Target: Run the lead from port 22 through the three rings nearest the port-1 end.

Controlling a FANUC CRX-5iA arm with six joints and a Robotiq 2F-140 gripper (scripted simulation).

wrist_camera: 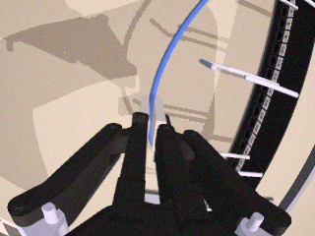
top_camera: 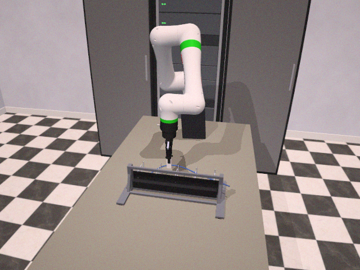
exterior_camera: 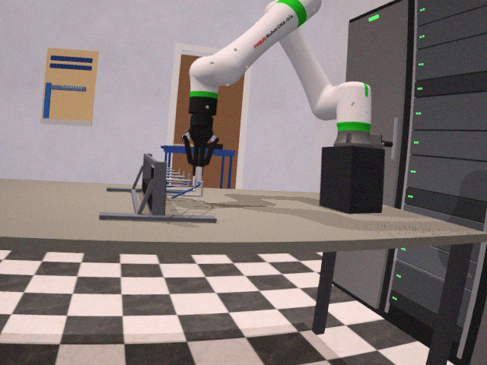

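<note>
My gripper [top_camera: 169, 165] [exterior_camera: 198, 187] [wrist_camera: 150, 106] is shut on the blue lead, in front of the patch panel [top_camera: 174, 183] [wrist_camera: 266, 105]. The lead [top_camera: 185, 168] [exterior_camera: 183, 192] [wrist_camera: 162, 63] arches away from the fingertips; in the top view its free end sticks out past the rack's right end. The rack [top_camera: 220, 209] [exterior_camera: 158, 188] stands upright, its back toward the top camera. Several wire rings stick out from its front. In the wrist view the lead passes left of the tip of one ring [wrist_camera: 233, 70]. Which rings enclose the lead, and its jack, I cannot tell.
The table [top_camera: 162, 232] [exterior_camera: 256, 231] carries the rack and the arm's black pedestal [top_camera: 193, 126] [exterior_camera: 351, 180] behind the gripper. The table's right edge in the top view lies beyond the lead's free end. Grey cabinets stand behind the arm.
</note>
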